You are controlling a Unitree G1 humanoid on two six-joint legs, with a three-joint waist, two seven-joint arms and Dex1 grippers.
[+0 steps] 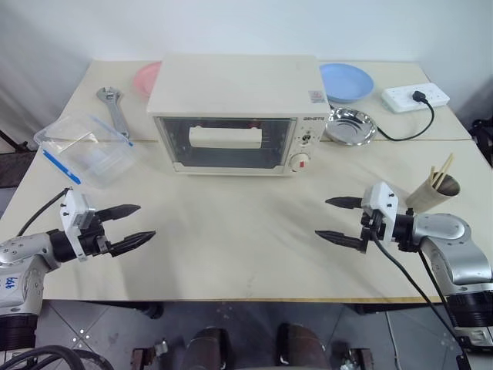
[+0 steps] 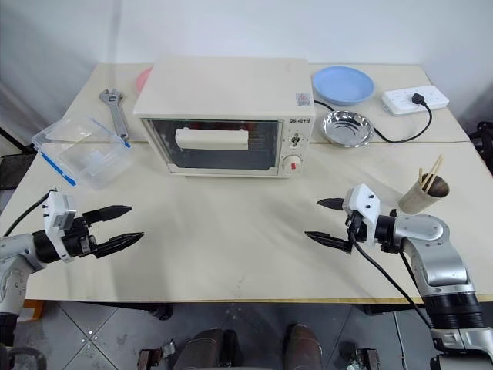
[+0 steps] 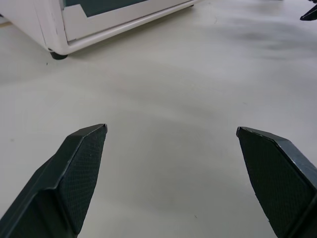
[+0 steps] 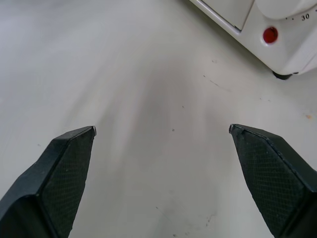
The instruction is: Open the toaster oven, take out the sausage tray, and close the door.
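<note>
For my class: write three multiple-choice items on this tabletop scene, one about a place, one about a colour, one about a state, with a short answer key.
1. Where is the steel bowl?
A. right of the toaster oven
B. on top of it
C. inside it

2. What colour is the plate behind the bowl?
A. green
B. blue
C. black

3. How is the door?
A. removed
B. open
C. shut

Key: 1 A, it sits on the table beside the knobs. 2 B, it is plainly light blue. 3 C, the glass panel stands flush in the front.

Cream table [image 1: 231,247] bears toaster oven [image 1: 235,116], wrench [image 1: 114,106], plates, bowl [image 1: 350,126]
</note>
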